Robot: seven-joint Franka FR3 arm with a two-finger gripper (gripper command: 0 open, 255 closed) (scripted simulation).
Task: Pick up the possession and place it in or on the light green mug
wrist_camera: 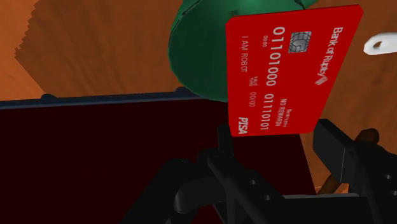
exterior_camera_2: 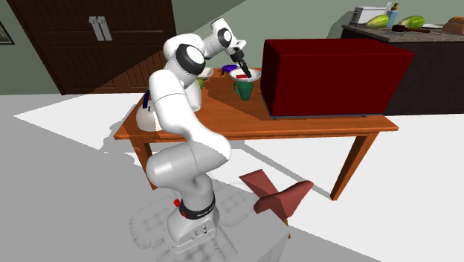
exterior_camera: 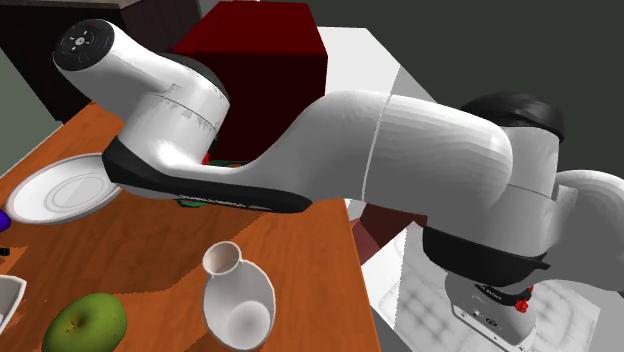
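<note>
From where I stand, the white arm [exterior_camera_2: 182, 134] reaches over the brown table [exterior_camera_2: 312, 126]. Its black claw [exterior_camera_2: 239, 68] hangs right above a dark green mug [exterior_camera_2: 243, 91].

The claw is holding a red card [exterior_camera_2: 242, 77]. Looking along the claw [wrist_camera: 275, 133], its 2 black fingers [wrist_camera: 336, 151] are pinched narrow on 1 end of the red card [wrist_camera: 289, 70], 1 finger on each long side. The card sits flat, with its face turned up at the hand. It has a small grey chip and white words, and 1 line reads "I AM ROBOT". The rest of the card sticks out over the mug [wrist_camera: 197, 44], which is just below it.

Just beside the mug is a big dark red box [exterior_camera_2: 327, 74] on the table. A white plate [exterior_camera_2: 247, 73] sits close behind the mug.

From the arm's side, I see the white plate [exterior_camera: 65, 188], a green apple [exterior_camera: 85, 322] and a white jug [exterior_camera: 238, 300] on the table [exterior_camera: 300, 250].

On the grey floor near a table leg lies a bent dark red shape [exterior_camera_2: 279, 195].
</note>
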